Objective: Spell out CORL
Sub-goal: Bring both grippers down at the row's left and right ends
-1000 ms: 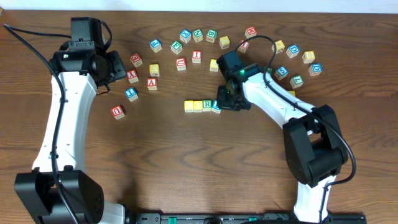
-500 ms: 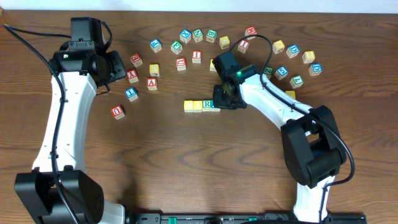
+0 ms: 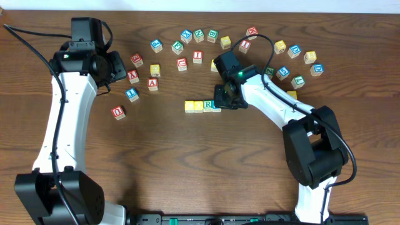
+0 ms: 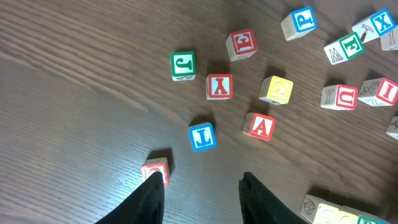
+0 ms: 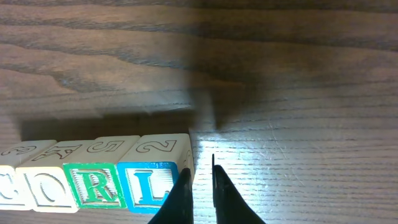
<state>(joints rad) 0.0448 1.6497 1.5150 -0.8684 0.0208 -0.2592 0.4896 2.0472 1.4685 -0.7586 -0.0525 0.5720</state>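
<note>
From above, the row of blocks [image 3: 202,106] at mid-table showed a readable R. The right wrist camera caught its front faces spelling C, O, R, L, with the R green and the L block [image 5: 147,185] blue. The right gripper [image 5: 200,179] sat just beside the L, jaws nearly together on nothing. The left gripper [image 4: 202,196] hung partly open over scattered blocks [image 4: 202,137].

Blue L block [image 5: 146,185], seemingly yellow O [image 5: 46,194].
</note>
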